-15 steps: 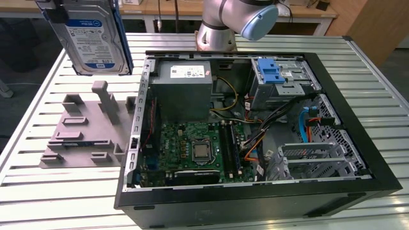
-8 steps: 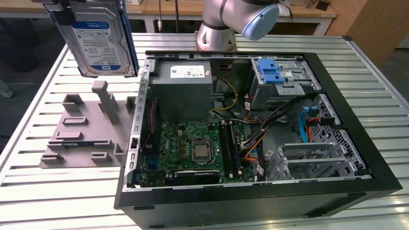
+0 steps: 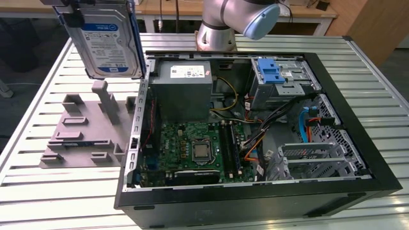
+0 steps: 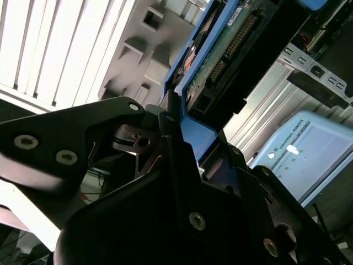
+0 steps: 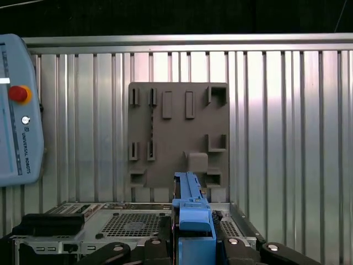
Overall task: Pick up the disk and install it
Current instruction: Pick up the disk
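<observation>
The disk, silver-grey with a blue-and-white label and a blue bracket, hangs upright in the air at the exterior view's upper left. It is above the grey fixture plate and outside the computer case. My gripper is shut on its top edge. In the second wrist view the black fingers clamp the blue bracket, and the disk's green circuit side shows. In the first wrist view the disk's blue edge stands between my gripper's fingers, over the fixture plate.
An open computer case lies on the slatted metal table. Inside are a grey power supply, a green motherboard and a drive cage with a blue latch. The arm's base stands behind. A teach pendant lies nearby.
</observation>
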Available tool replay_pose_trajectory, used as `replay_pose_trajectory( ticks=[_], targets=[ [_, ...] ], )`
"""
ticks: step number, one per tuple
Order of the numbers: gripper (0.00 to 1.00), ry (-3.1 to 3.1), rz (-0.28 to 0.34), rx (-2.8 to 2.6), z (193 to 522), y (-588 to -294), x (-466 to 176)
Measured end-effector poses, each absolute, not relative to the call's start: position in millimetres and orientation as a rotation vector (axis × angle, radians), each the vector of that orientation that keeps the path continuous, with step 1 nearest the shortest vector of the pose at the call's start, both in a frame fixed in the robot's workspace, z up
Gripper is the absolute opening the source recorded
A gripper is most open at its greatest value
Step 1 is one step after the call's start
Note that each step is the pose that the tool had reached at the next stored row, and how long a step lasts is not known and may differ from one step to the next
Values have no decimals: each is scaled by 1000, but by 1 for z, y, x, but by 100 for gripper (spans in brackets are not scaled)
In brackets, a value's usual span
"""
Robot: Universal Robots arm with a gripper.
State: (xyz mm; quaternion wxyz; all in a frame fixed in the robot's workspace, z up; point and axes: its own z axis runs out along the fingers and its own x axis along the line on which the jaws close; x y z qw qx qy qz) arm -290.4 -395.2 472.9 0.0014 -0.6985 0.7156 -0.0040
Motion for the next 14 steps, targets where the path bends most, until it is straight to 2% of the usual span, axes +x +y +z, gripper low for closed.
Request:
replay_pose_trajectory(
  ticks=[14],
  targets=[
    [36,2248,-8,-2195,473,-405,-263]
  ],
)
